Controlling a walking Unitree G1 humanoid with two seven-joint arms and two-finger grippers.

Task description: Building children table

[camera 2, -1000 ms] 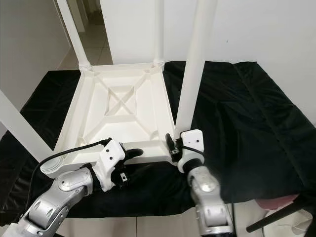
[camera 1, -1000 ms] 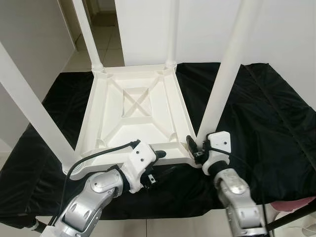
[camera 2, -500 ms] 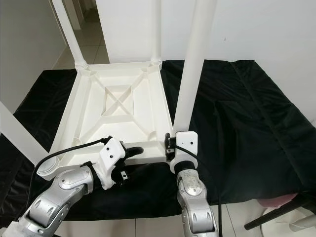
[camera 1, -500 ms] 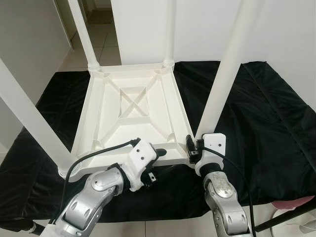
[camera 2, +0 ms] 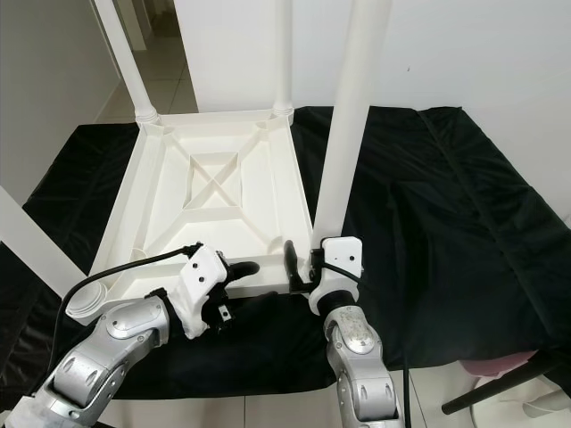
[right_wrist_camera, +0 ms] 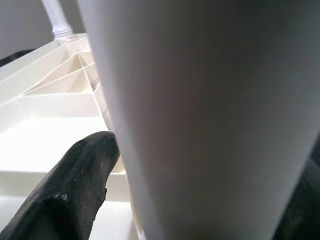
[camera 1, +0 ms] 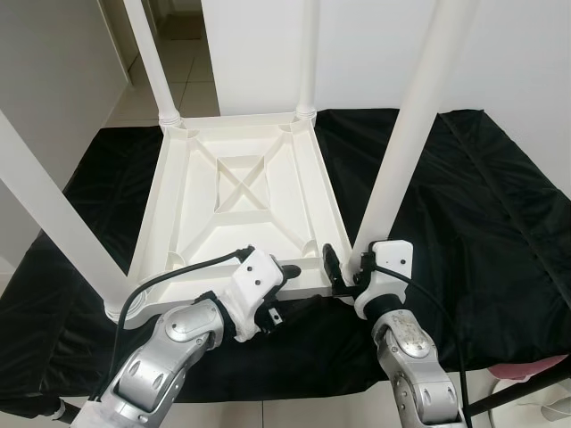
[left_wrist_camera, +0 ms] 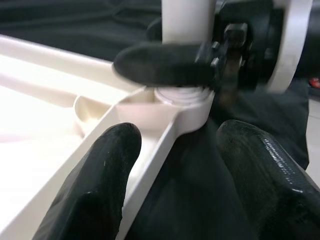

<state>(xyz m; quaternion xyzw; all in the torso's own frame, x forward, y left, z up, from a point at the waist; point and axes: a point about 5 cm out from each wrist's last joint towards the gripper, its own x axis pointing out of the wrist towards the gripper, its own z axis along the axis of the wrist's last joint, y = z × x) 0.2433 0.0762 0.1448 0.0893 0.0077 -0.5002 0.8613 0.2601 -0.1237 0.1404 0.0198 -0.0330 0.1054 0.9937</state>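
Lying upside down on a black cloth [camera 1: 464, 205], the white plastic children's table [camera 1: 241, 209] shows its ribbed underside, with a crossed brace at the middle, and its legs stand upward from the corners. At the left of the head views, the near left leg [camera 1: 53, 209] slants up out of the picture from its round socket, and the far left leg [camera 1: 152, 58] rises from the back corner. The left gripper [camera 1: 278, 283] sits at the table's near edge, left of the near right corner; its two black fingers [left_wrist_camera: 97, 185] are spread apart, one over the inside of the white rim and the other over the black cloth outside it, so the rim lies between them without being pinched. The far right leg [camera 1: 308, 53] stands at the back corner. Further right, the near right leg [camera 1: 410, 134] rises from its socket at the near right corner. The right gripper [camera 1: 348, 266] is at the base of that leg, its fingers [right_wrist_camera: 75, 185] on either side of the white tube, one dark finger lying along the inner side by the table's rim. Whether they press the leg firmly I cannot tell, but they bracket it closely.
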